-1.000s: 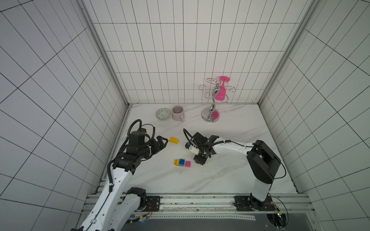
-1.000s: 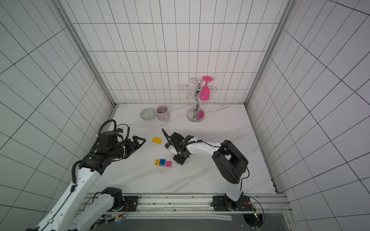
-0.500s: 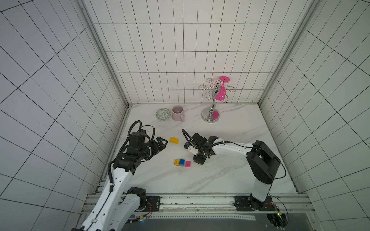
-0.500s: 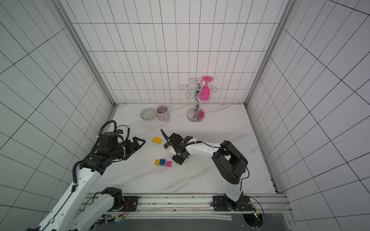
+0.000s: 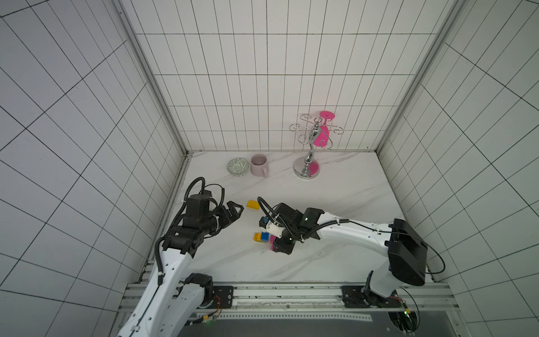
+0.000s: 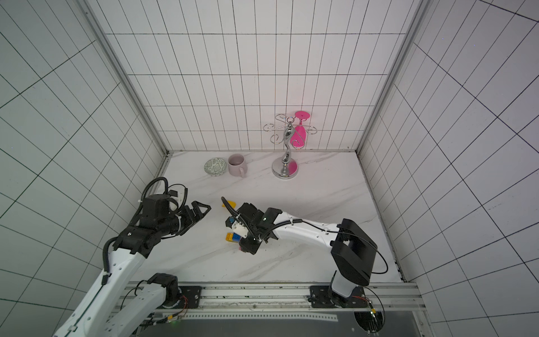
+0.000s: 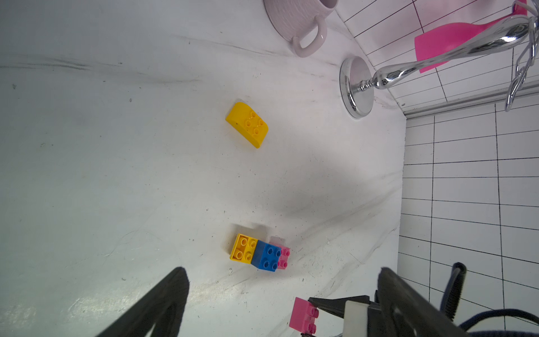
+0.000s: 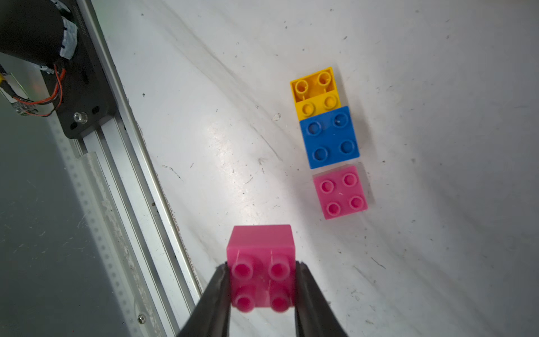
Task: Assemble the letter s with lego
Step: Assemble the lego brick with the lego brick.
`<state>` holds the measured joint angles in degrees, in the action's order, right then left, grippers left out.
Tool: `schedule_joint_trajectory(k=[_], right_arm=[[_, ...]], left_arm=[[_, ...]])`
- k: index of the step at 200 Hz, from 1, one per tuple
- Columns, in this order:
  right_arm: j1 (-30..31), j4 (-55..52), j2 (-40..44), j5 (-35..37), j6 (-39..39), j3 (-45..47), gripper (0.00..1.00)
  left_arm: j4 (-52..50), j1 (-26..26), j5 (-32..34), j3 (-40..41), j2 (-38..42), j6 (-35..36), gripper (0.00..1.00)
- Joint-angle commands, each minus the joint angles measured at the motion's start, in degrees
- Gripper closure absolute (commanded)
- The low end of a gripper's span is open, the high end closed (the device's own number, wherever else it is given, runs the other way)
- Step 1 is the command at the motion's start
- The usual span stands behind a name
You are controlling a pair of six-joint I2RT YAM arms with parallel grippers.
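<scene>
Grips a pink brick (image 8: 259, 242) in the right gripper (image 8: 261, 267), just beside the row of yellow, blue and pink bricks (image 8: 331, 137) on the table (image 5: 335, 204). Holds the left gripper (image 5: 234, 214) wide open, empty, near the loose yellow brick (image 5: 253, 204).

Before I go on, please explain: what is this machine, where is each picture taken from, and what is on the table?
Two robot arms work at a table. Two pictures look down from above; two come from wrist cameras. The right gripper is shut on a pink brick; the left gripper is open, empty. On the table: a blue brick stacked on a yellow brick, another pink brick beside them, a loose yellow brick, a mug, a bowl, a chrome stand holding a pink glass.
</scene>
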<state>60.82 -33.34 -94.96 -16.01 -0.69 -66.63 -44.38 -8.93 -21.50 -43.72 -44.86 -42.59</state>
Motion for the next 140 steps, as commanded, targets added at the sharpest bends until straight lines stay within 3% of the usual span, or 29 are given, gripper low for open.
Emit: schedule_joint_trajectory(k=[1,38,80,140], right_arm=[[0.3,3.6,-1.8,-1.9,3.4,2.2,0.75],[-0.3,4.5,-2.9,0.3,2.7,2.6,0.75],[-0.4,0.2,-2.6,8.5,-4.0,0.6,0.75],[-1.4,-2.3,-6.5,9.2,-11.5,-4.5,0.76]], left_arm=[[-1.5,0.3,0.6,-0.4,1.4,0.4,0.02],[-2.9,0.5,0.9,-0.4,2.3,0.6,0.02],[-2.3,0.5,0.7,-0.1,2.0,0.4,0.02],[-1.9,0.8,0.5,0.7,2.1,0.3,0.02]])
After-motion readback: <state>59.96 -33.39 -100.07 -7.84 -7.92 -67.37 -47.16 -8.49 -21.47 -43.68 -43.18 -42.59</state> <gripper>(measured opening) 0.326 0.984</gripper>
